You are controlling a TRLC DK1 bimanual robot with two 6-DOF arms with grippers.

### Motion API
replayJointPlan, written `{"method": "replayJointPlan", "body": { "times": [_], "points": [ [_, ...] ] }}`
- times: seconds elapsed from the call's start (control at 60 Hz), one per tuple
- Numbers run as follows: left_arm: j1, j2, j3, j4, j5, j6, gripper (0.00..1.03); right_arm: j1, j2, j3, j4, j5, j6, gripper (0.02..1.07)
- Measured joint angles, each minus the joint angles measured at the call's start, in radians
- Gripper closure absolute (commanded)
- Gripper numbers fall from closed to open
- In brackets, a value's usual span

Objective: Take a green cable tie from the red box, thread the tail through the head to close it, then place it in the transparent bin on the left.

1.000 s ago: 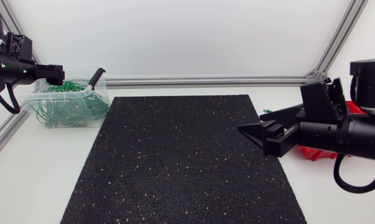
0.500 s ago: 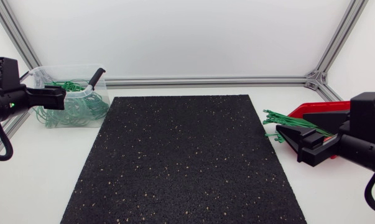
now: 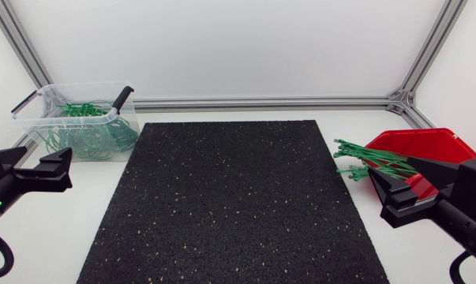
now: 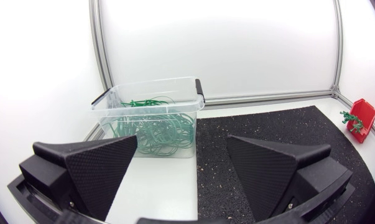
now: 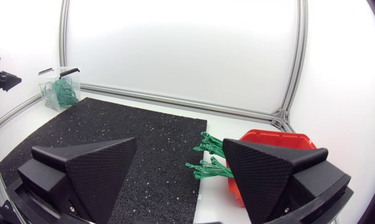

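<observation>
The left arm (image 3: 16,183) has pulled back from the clear bin (image 3: 72,85). It now hovers well above the near left side of the white surface (image 3: 64,237). The right arm (image 3: 447,207) has pulled back too, off the black mat (image 3: 238,197). Now much of the red box (image 3: 427,146) shows behind it.

The left jaws are wide apart and hold nothing. The clear bin stands ahead of them, just beside the far left corner of the mat. Many green loops (image 3: 91,134) lie piled inside it. These are ties that are closed into rings.

The right jaws are wide apart too, with nothing in them. The red box sits on the surface ahead of them, to the right of the mat. A bunch of straight green cable ties (image 3: 372,158) pokes out over the box's edge, pointing toward the mat. Their tips stop just beside the mat.

The bin and the red box are well apart, with the mat between them.
</observation>
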State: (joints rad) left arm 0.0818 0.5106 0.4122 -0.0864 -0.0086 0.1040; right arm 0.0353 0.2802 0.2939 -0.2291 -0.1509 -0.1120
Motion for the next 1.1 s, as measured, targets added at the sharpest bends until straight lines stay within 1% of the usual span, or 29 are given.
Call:
{"method": "replayJointPlan", "body": {
  "times": [0.15,0.517,0.9,1.1],
  "points": [
    [0.0,-0.085,-0.063,0.013,0.0,-0.008,0.03,-0.009,-0.075,-0.074,0.059,0.041,0.022,0.07],
    [-0.035,-0.27,-0.208,0.043,0.0,-0.038,0.03,-0.026,-0.255,-0.256,0.206,0.135,0.083,0.07],
    [-0.069,-0.462,-0.361,0.072,0.003,-0.079,0.03,-0.031,-0.275,-0.27,0.212,0.148,0.09,0.07],
    [-0.073,-0.504,-0.369,0.092,0.003,-0.082,0.03,-0.031,-0.275,-0.27,0.212,0.148,0.09,0.07]
  ]
}}
